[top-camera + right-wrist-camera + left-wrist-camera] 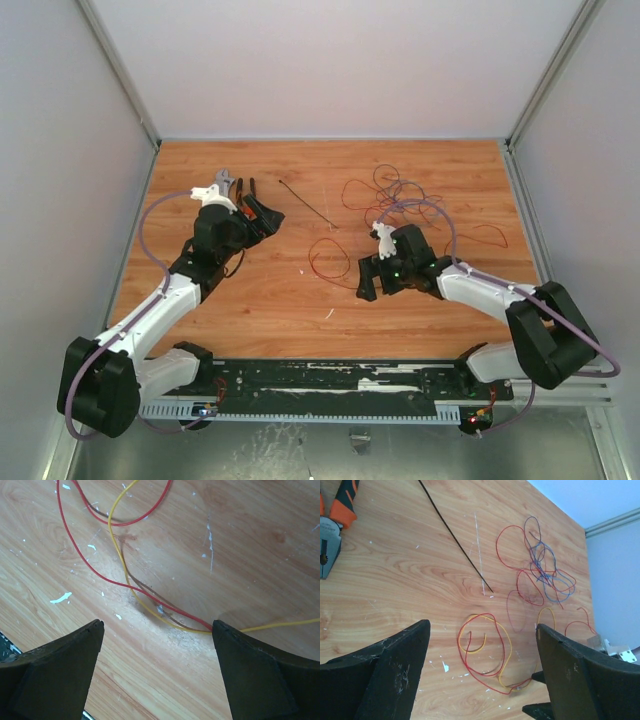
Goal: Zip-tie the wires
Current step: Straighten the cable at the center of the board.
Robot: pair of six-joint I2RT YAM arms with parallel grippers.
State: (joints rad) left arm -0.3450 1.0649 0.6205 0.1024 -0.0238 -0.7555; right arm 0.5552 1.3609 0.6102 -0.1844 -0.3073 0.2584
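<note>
The wires [400, 200] lie as a loose red and blue tangle at the back right of the table, with a separate red and yellow loop [328, 256] nearer the middle. The zip tie [308, 206] is a thin dark strip lying flat left of the tangle. My left gripper [263, 216] is open and empty, left of the zip tie. In the left wrist view it [482, 625] frames the loop [485, 645], with the zip tie [457, 540] and the tangle [540, 572] beyond. My right gripper [366, 280] is open and low over the table. In its wrist view [157, 623] the red and yellow strands [125, 577] run to its right fingertip [220, 630].
Orange-handled pliers [342, 502] and a grey wrench [226, 180] lie at the back left, beside the left gripper. White walls close in the wooden table [250, 310] on three sides. A black rail [350, 385] runs along the near edge.
</note>
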